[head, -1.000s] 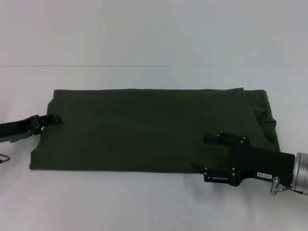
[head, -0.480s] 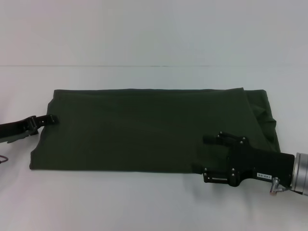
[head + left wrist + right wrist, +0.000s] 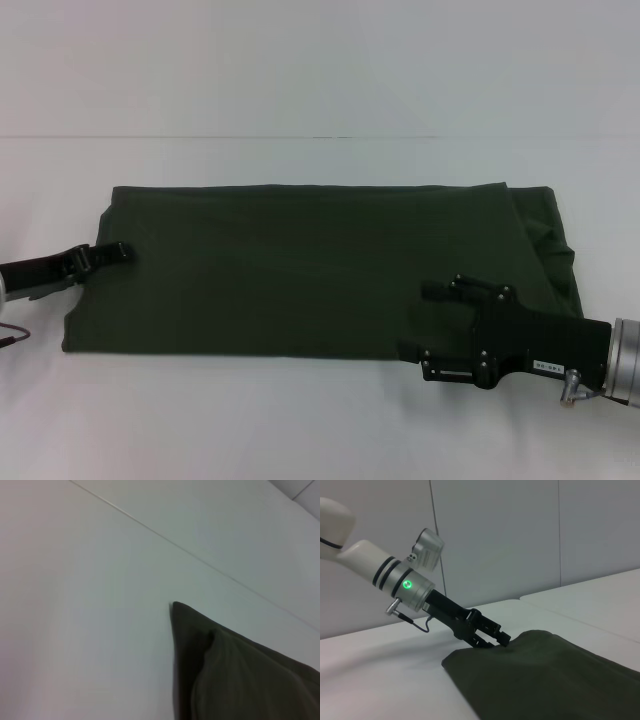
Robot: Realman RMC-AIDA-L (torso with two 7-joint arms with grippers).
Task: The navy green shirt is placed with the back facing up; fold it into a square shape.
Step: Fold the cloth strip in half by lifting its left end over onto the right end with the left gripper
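The navy green shirt (image 3: 300, 270) lies flat on the white table as a long, wide rectangle with its plain side up. It also shows in the left wrist view (image 3: 240, 680) and the right wrist view (image 3: 550, 680). My left gripper (image 3: 122, 252) reaches in low from the left, its tip at the shirt's left edge. The right wrist view shows it (image 3: 502, 639) touching that edge. My right gripper (image 3: 420, 320) is open. It sits over the shirt's near edge toward the right, one finger (image 3: 435, 290) above the cloth and the other at the hem.
The white table (image 3: 300, 420) runs on all sides of the shirt. A seam line (image 3: 300, 137) crosses it behind the shirt. The shirt's right end is bunched into soft folds (image 3: 550, 240). A thin cable (image 3: 10, 332) hangs by my left arm.
My left gripper has slid slightly right and nearer, a little further onto the shirt's left edge. The right gripper and the shirt have stayed in place.
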